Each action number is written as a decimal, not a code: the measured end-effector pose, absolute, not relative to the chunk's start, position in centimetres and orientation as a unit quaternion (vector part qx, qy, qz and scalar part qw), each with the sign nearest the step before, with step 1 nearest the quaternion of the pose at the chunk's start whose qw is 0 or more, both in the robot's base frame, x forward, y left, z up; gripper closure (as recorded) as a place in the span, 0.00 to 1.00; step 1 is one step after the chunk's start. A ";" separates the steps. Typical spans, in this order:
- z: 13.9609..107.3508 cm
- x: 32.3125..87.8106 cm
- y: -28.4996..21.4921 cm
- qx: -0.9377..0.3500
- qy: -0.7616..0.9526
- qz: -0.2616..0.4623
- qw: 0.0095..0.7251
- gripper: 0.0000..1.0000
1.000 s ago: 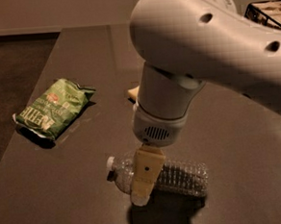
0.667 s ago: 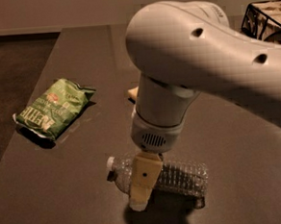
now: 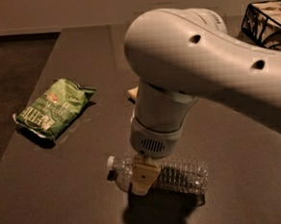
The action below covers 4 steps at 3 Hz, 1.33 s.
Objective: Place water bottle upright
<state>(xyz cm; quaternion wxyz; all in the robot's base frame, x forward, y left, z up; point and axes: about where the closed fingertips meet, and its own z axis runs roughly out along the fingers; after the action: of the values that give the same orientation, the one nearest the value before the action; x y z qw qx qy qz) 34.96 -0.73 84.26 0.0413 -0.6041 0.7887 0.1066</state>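
Observation:
The water bottle (image 3: pixel 181 174) lies on its side on the dark table (image 3: pixel 64 196). It is clear and ribbed, with its white cap (image 3: pixel 110 168) pointing left. My gripper (image 3: pixel 144 177) comes straight down from the big white arm (image 3: pixel 190 67) and sits over the bottle just behind its neck, with its cream tip in front of the bottle's body. The bottle's label is hidden by the gripper.
A green snack bag (image 3: pixel 53 108) lies at the left of the table. A small tan object (image 3: pixel 133 92) peeks out behind the arm. A dark wire basket (image 3: pixel 266 21) stands at the back right. The table's left edge runs along the dark floor (image 3: pixel 12 65).
The arm has moved a little lower. The gripper has stayed over the bottle. The bottle has not moved.

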 end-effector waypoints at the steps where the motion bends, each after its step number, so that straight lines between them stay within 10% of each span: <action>1: 85.6 35.7 -1.7 -0.610 0.775 0.150 0.074 0.73; 2: 88.5 37.3 -3.1 -0.616 0.756 0.188 0.120 0.95; 4: 95.7 41.1 -6.1 -0.591 0.693 0.288 0.296 1.00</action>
<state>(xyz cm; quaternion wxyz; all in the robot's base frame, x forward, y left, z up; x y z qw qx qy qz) 41.08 -6.10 95.67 0.2963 -0.5907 0.6931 0.2878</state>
